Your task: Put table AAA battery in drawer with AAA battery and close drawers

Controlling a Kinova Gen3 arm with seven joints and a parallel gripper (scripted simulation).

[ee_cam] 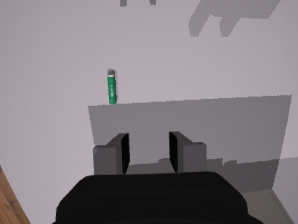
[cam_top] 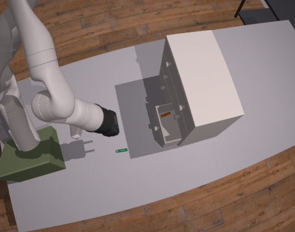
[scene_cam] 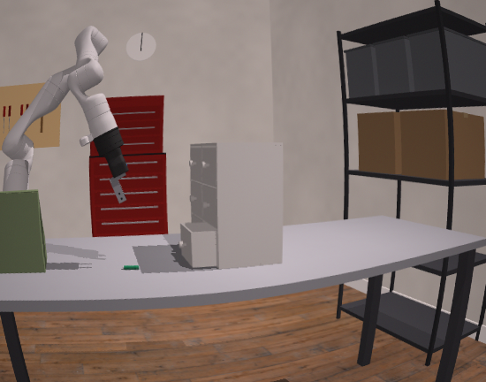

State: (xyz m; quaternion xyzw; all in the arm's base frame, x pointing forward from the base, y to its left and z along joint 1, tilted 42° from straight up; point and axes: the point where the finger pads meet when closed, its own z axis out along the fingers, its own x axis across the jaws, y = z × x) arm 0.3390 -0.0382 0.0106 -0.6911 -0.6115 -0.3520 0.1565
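Table (cam_top: 207, 166): green battery (ee_cam: 112, 87) ahead-right of raised, open, empty hand (ee_cam: 149, 152).

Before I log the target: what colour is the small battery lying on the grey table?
Green, with a pale metal tip: the small battery shows best in the wrist view.

The arm (scene_cam: 55, 95) rises from its base at the left, folds high, then slopes down to the right. Its black wrist (scene_cam: 110, 152) tilts steeply downward. The gripper (ee_cam: 149, 151) hangs high in the air, fingers partly apart, holding nothing.
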